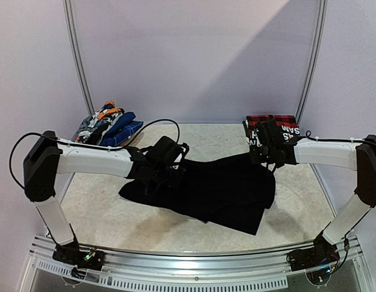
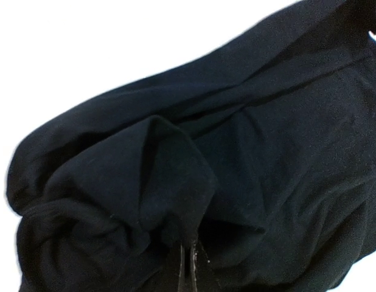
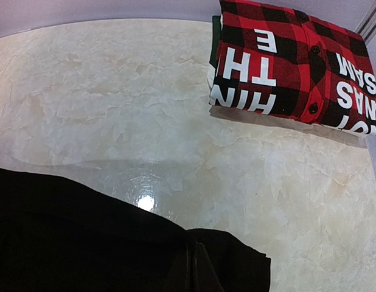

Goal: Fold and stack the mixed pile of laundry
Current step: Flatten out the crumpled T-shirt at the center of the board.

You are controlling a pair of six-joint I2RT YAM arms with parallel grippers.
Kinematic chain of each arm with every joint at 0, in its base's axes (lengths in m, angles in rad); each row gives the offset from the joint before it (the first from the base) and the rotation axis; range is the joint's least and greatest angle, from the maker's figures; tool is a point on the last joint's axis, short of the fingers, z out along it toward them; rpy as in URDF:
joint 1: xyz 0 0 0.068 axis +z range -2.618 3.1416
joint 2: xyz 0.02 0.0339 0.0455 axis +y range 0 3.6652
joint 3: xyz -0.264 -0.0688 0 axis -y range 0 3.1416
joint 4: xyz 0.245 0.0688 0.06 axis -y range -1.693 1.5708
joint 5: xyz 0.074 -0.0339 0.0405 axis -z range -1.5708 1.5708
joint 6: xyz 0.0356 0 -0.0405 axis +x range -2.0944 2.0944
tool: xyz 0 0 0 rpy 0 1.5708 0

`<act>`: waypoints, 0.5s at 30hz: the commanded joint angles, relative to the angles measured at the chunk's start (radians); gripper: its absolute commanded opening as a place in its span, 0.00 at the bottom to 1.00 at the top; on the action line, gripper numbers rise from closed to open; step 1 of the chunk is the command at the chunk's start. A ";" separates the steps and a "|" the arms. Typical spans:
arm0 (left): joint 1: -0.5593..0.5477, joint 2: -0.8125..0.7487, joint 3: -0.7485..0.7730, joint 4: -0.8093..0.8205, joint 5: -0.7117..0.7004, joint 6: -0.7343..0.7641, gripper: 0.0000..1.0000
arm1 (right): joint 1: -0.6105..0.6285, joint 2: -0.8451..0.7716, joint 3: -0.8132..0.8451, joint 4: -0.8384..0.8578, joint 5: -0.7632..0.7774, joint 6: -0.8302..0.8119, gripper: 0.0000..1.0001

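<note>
Your left gripper (image 2: 191, 267) is clenched on a fold of the black garment (image 1: 224, 191); its wrist view shows the fingertips pressed together at the bottom edge with dark cloth bunched around them and filling almost the whole picture. Your right gripper (image 3: 194, 267) is likewise pinched tight on a corner of the same black garment. From above, the garment's top edge is strung between the two grippers over the middle of the table (image 1: 115, 225), and the rest drapes down toward the near edge, wider on the right. Beyond the right gripper, a folded red-and-black plaid shirt (image 3: 285, 61) with white lettering lies in the far right corner. The unsorted laundry pile (image 1: 107, 125) sits in the far left corner, well apart from both grippers.
</note>
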 commanded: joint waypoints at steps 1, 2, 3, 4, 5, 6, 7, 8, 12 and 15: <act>0.025 -0.101 -0.073 0.051 -0.052 0.011 0.00 | -0.006 -0.033 -0.002 -0.008 0.029 0.005 0.00; 0.034 -0.122 -0.087 0.054 -0.059 0.013 0.00 | -0.006 -0.037 -0.001 -0.009 0.030 0.004 0.00; 0.043 -0.143 -0.105 0.059 -0.062 0.014 0.00 | -0.005 -0.039 0.000 -0.007 0.029 0.003 0.00; 0.052 -0.166 -0.124 0.069 -0.063 0.014 0.00 | -0.006 -0.042 0.002 -0.006 0.027 0.003 0.00; 0.062 -0.188 -0.144 0.080 -0.061 0.014 0.00 | -0.006 -0.046 0.002 -0.003 0.023 0.002 0.00; 0.072 -0.217 -0.163 0.090 -0.058 0.015 0.00 | -0.005 -0.051 0.002 0.001 0.018 -0.002 0.00; 0.082 -0.239 -0.180 0.098 -0.060 0.019 0.00 | -0.006 -0.056 0.002 0.002 0.017 -0.006 0.00; 0.090 -0.258 -0.198 0.106 -0.063 0.025 0.00 | -0.006 -0.057 0.005 0.002 0.016 -0.013 0.00; 0.127 -0.335 -0.272 0.158 -0.073 0.040 0.00 | -0.005 -0.077 0.013 -0.001 0.024 -0.037 0.00; 0.157 -0.379 -0.314 0.177 -0.068 0.045 0.00 | -0.005 -0.099 0.013 0.002 0.017 -0.047 0.00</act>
